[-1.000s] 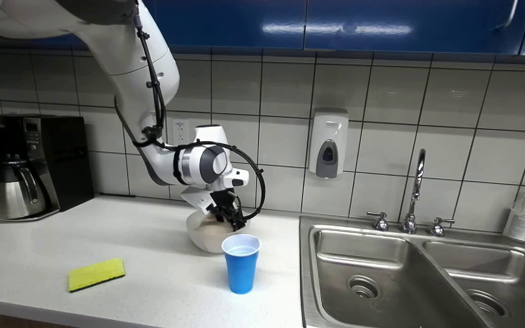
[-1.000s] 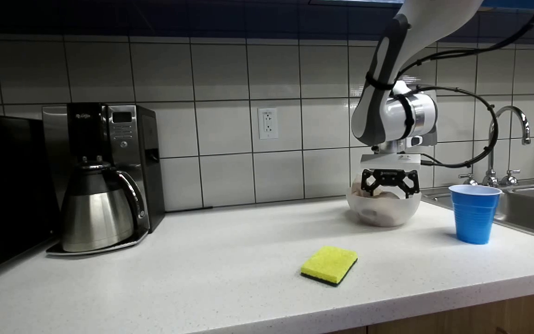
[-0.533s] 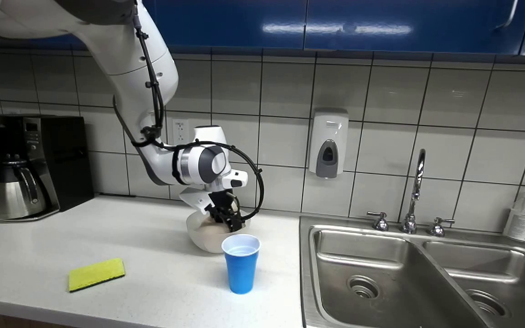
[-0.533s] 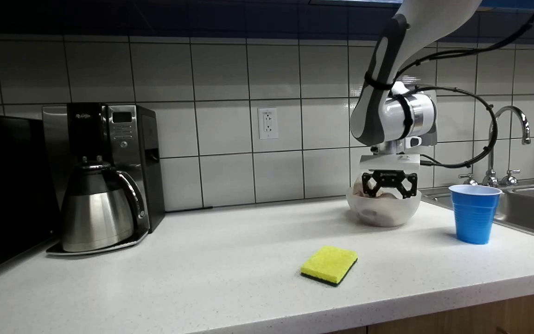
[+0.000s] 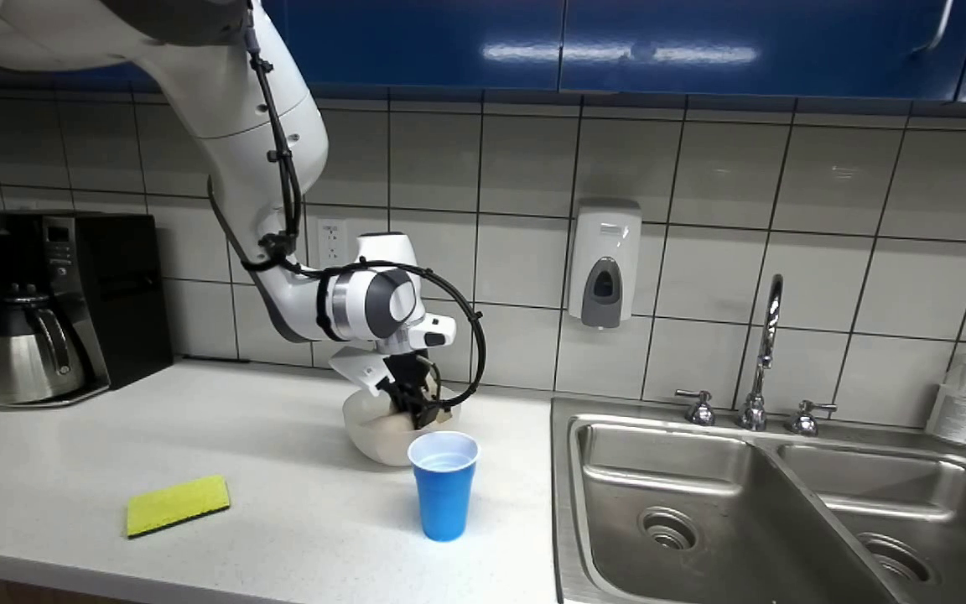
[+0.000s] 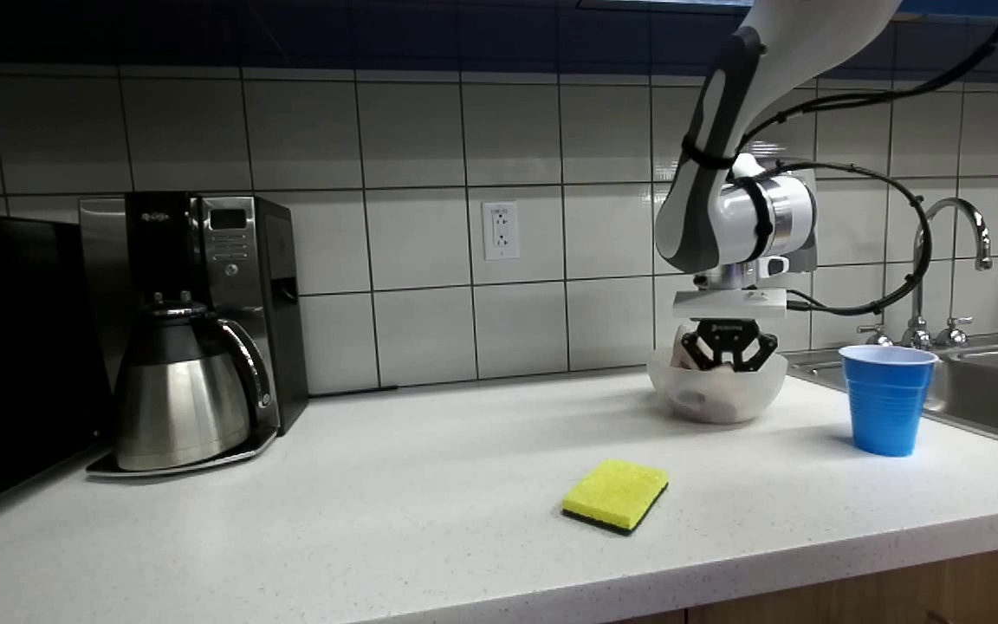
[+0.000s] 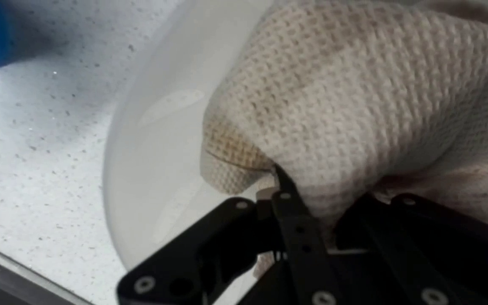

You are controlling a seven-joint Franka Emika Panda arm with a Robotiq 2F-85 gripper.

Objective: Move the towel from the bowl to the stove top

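- Got the gripper clamped on a fold of towel; looks pinched in the wrist view;
- Can see towel down in the bowl, left of the sink;
- Got a blue cup near and right of bowl; plus yellow sponge on counter, near left.

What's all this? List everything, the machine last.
Speckled counter: one, white, foreground
Glossy tiles: many, pale, background
Double metal sink: one, silver, in counter
Curved faucet: one, silver, on sink rim
Round translucent bowl: one, white, on counter
Woven towel: one, beige, in bowl
Plastic cup: one, blue, near sink
Rectangular sponge: one, yellow, on counter
Coffee maker: one, black and silver, on counter
Unidentified slab: one, black, beside coffee maker
Wall dispenser: one, white, on tiles
Pump bottle: one, clear, by sink
Cabinet doors: three, blue, overhead
Jointed arm: one, white, overhead
Hand: one, black, in bowl, gripping towel
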